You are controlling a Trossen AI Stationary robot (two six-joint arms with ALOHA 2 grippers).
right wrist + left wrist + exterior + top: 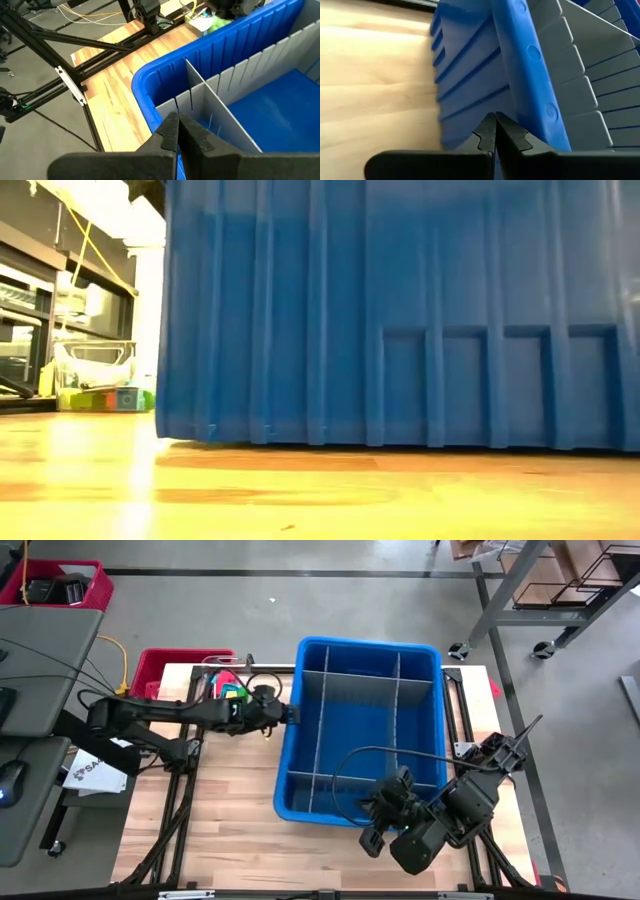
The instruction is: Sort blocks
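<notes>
The blocks (pixel 229 690) show only as a small cluster of green, pink and yellow at centre left of the high view, just left of the blue bin (pixel 290 755) and partly hidden by the left arm; their number cannot be counted. In the low view a few colourful pieces (pixel 105 398) sit at far left on the wooden surface (pixel 300 500), too blurred to tell apart, and the bin's wall fills the rest of that frame.

The bin's grey dividers (pixel 355 725) split it into several compartments; no blocks can be made out inside. A white sheet at left centre of the high view carries dark lettering beginning "SA", the rest cut off.

The left end effector (pixel 292 713) is closed, holding nothing, its tips just beside the bin's left outer wall. The right end effector (pixel 378 812) is closed and empty, above the bin's lower right corner. Two arms, one bin and two red crates are visible.
</notes>
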